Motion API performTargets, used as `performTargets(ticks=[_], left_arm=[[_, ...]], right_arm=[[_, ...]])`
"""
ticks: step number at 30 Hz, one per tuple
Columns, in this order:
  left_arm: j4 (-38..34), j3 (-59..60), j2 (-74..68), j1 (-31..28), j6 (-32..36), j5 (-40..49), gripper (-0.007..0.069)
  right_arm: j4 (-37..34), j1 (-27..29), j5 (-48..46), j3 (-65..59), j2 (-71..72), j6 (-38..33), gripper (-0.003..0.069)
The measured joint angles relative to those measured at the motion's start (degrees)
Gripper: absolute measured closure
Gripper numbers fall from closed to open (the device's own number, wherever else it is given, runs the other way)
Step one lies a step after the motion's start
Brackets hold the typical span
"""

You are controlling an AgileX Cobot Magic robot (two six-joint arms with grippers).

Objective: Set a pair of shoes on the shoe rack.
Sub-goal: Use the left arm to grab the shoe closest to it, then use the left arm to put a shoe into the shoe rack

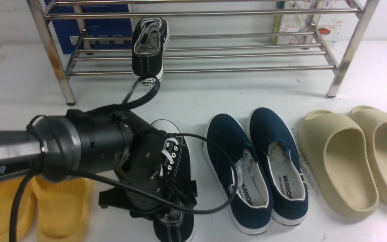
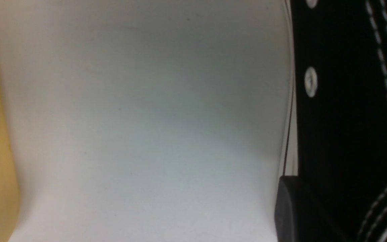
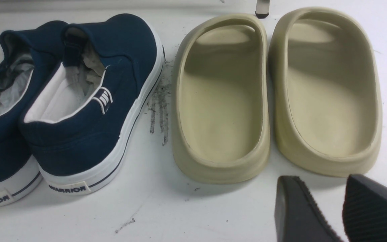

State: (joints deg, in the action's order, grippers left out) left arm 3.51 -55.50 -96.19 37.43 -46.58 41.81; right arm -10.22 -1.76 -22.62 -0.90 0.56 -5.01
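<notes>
One black sneaker (image 1: 149, 47) stands on the lower rails of the steel shoe rack (image 1: 200, 70), heel toward me. The other black sneaker (image 1: 177, 168) lies on the white table, toe toward the rack. My left gripper (image 1: 165, 201) is down over its heel end. In the left wrist view one finger (image 2: 289, 208) presses against the outside of the sneaker's black canvas side (image 2: 341, 101); the other finger is hidden. My right gripper (image 3: 321, 178) is out of the front view. It hovers low and empty in front of the beige slides, its jaws a narrow gap apart.
Navy slip-ons (image 1: 254, 168) lie right of the sneaker and beige slides (image 1: 351, 158) further right. Yellow slides (image 1: 45, 208) lie under my left arm. A blue box (image 1: 89, 30) stands behind the rack. The left arm's cables loop over the table.
</notes>
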Motion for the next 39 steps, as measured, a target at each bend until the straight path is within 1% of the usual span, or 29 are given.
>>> performTargets(ticks=[2,6,11,14,17,20,25,29,35,38,39], left_arm=[[0.1,0.0,0.3,0.0,-0.1,0.4,0.0587],[0.0,0.0,3.1,0.0,-0.1,2.7,0.0582],[0.0,-0.3,13.4,0.0,0.4,8.3,0.0582],[0.0,-2.4,16.1,0.0,2.2,9.4,0.0582],[0.2,-4.7,16.2,0.0,3.5,8.6,0.0582],[1.0,-7.7,14.3,0.0,4.0,6.8,0.0582],[5.0,-14.8,5.7,0.0,4.4,4.3,0.0582],[8.9,-23.9,-3.0,-0.4,2.7,4.2,0.0582],[9.6,-37.7,-14.1,-4.0,2.0,4.2,0.0582],[9.6,-41.8,-16.9,-5.4,2.0,4.3,0.0582],[9.6,-44.9,-19.3,-6.5,2.1,4.3,0.0582]], right_arm=[[0.0,0.0,0.0,0.0,0.0,0.0,0.0412],[0.0,0.0,0.0,0.0,0.0,0.0,0.0412],[0.0,0.0,0.0,0.0,0.0,0.0,0.0412],[0.0,0.0,0.0,0.0,0.0,0.0,0.0412],[0.0,0.0,0.0,0.0,0.0,0.0,0.0412],[0.0,0.0,0.0,0.0,0.0,0.0,0.0412],[0.0,0.0,0.0,0.0,0.0,0.0,0.0412],[0.0,0.0,0.0,0.0,0.0,0.0,0.0412],[0.0,0.0,0.0,0.0,0.0,0.0,0.0412],[0.0,0.0,0.0,0.0,0.0,0.0,0.0412],[0.0,0.0,0.0,0.0,0.0,0.0,0.0412]])
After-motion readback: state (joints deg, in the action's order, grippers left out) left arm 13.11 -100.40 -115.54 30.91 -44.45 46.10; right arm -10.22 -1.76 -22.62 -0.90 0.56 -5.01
